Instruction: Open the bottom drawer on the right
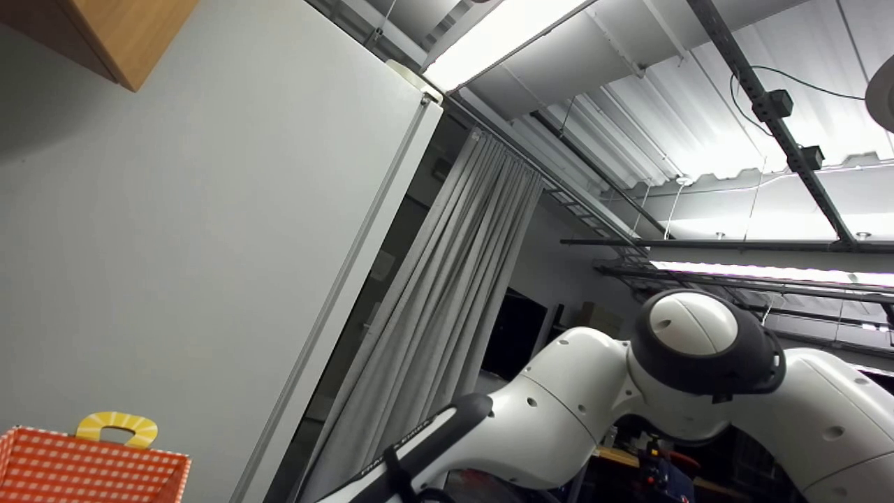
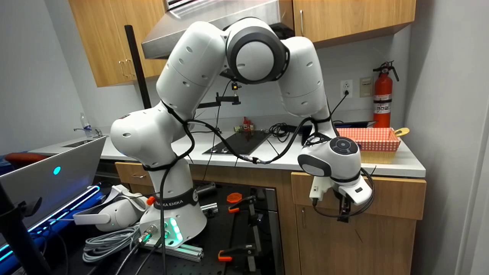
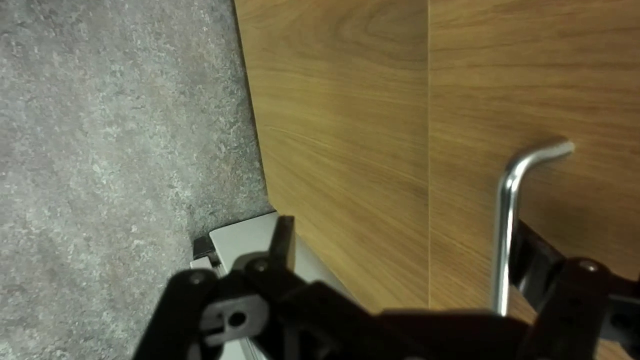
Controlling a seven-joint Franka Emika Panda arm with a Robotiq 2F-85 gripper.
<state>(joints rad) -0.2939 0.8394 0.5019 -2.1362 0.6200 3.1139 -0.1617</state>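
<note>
Hand (image 3: 405, 240): fingers standing wide apart.
Handle (image 3: 503, 240): metal bar on a wooden front, between the fingers in the wrist view, just beside one; contact cannot be told.
Drawer (image 2: 399, 195): right side, directly beneath the surface (image 2: 408, 162); front standing out past the lower panel (image 2: 357, 248).
Lower panel: upright pull (image 2: 303, 217) near its edge.
Basket (image 2: 372, 144): red-checked, on the surface, visible in both exterior views.
Extinguisher (image 2: 382, 91): red, upright, behind the basket in an exterior view.
</note>
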